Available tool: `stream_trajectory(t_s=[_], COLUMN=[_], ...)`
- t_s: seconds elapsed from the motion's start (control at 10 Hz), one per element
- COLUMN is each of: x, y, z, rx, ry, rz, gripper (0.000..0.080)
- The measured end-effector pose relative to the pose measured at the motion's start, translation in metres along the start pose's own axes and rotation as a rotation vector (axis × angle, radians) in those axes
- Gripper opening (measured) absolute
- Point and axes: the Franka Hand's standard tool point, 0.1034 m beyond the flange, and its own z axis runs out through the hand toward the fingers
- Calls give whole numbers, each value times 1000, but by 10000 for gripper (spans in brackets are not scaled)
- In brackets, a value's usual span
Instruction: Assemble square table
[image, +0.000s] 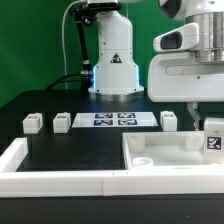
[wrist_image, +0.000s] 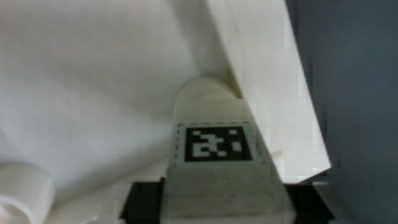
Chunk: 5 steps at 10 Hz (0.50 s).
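Pinching a tagged white leg (wrist_image: 217, 150) between its dark fingers (wrist_image: 150, 200), the gripper (image: 207, 126) hangs over the square tabletop (image: 165, 152). The tabletop lies beneath the gripper and stretches away toward the exterior view's left. Whether the leg's tip touches the slab I cannot tell. A second leg (image: 169, 120) stands near the gripper. A third leg (image: 62, 121) and a fourth leg (image: 33, 122) sit well apart from it, left of the marker board (image: 112, 119) in the exterior view.

Chunky glossy white arm (image: 113, 50), black warning triangle (image: 118, 58) on it upper middle, blue glow ring (image: 95, 82) round the base, black cable (image: 70, 45) alongside, black fingers (wrist_image: 146, 200).
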Motion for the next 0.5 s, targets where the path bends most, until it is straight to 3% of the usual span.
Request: stream_trajectory(t_s=[0.2,0.5], x=[-4,-4], y=[-2,-2], z=[1,0], rx=[-15,-11], ry=[8,7], rz=[276,462], gripper=[291,291])
